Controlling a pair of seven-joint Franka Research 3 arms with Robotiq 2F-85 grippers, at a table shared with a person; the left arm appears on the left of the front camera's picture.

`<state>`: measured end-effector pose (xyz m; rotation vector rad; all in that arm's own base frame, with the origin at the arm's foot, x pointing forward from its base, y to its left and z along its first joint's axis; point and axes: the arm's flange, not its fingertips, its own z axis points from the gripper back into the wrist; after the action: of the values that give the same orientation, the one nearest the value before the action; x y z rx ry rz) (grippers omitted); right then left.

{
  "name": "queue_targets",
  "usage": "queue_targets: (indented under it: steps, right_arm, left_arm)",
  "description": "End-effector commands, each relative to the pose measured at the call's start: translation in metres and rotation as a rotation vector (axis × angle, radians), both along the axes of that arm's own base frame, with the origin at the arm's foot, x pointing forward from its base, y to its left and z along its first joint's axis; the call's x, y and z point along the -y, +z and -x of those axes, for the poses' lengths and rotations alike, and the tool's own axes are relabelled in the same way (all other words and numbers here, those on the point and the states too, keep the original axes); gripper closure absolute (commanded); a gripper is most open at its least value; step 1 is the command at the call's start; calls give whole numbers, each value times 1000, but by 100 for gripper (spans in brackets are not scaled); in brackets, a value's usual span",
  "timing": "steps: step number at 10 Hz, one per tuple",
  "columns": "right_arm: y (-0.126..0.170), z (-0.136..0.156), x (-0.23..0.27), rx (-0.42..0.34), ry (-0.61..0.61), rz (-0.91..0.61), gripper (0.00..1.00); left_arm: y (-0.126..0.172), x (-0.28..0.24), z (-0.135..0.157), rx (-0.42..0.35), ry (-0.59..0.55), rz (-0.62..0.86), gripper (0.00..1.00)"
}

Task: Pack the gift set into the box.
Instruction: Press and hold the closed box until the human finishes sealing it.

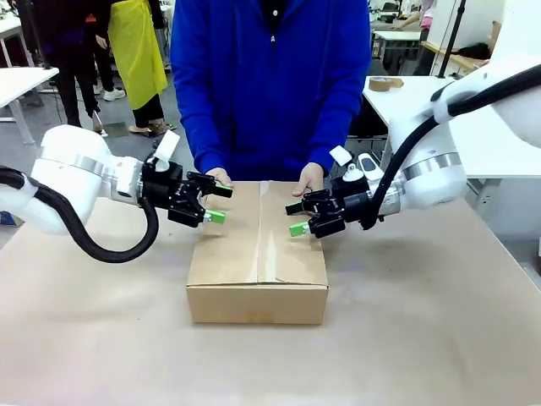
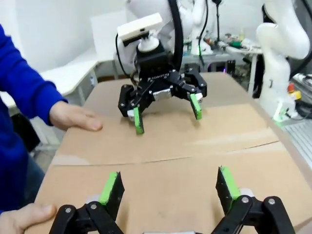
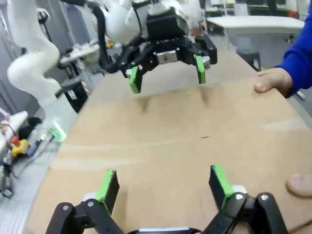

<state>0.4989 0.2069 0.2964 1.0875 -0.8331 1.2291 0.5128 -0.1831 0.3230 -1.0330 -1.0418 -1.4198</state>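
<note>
1. Where the left arm reaches in over the table (image 1: 423, 338), the left gripper (image 1: 220, 204) sits at the left edge of the box (image 1: 258, 254). Its jaws are spread wide with nothing between them, and its green pads (image 1: 217, 217) point across the box top. I cannot tell whether the lower pad touches the cardboard.
2. Just behind that gripper, one of the person's hands (image 1: 218, 176) rests flat on the far left corner of the box.
3. The box stands at the middle of the table with its top flaps folded shut. The seam (image 1: 259, 245) between them runs from the near edge to the far edge. In the left wrist view, the flap surface spans the gap between that gripper's two fingers.
4. The person's other hand (image 1: 311, 178) lies on the far right corner of the box.
5. The right gripper (image 1: 296, 218) is over the right edge of the box, facing the left one across the seam. Its jaws are also parted and hold nothing, and its lower pad is close above the flap.
</note>
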Motion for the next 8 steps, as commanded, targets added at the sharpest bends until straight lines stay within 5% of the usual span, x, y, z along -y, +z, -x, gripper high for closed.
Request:
queue_targets:
  steps: [1, 6, 7, 8]
  right_arm:
    - [-7, 0, -14, 71, 6, 8, 0]
    - [-18, 1, -1, -7, 41, 11, 0]
    - [-3, 1, -5, 35, 6, 16, 0]
    - [-3, 1, -5, 35, 6, 16, 0]
  left_arm:
    - [-2, 11, -2, -12, 25, -74, 0]
    - [-20, 2, -9, -29, 80, -200, 0]
    - [-15, 1, -12, -49, 134, -206, 0]
    - [-13, 6, -6, -16, 60, -138, 0]
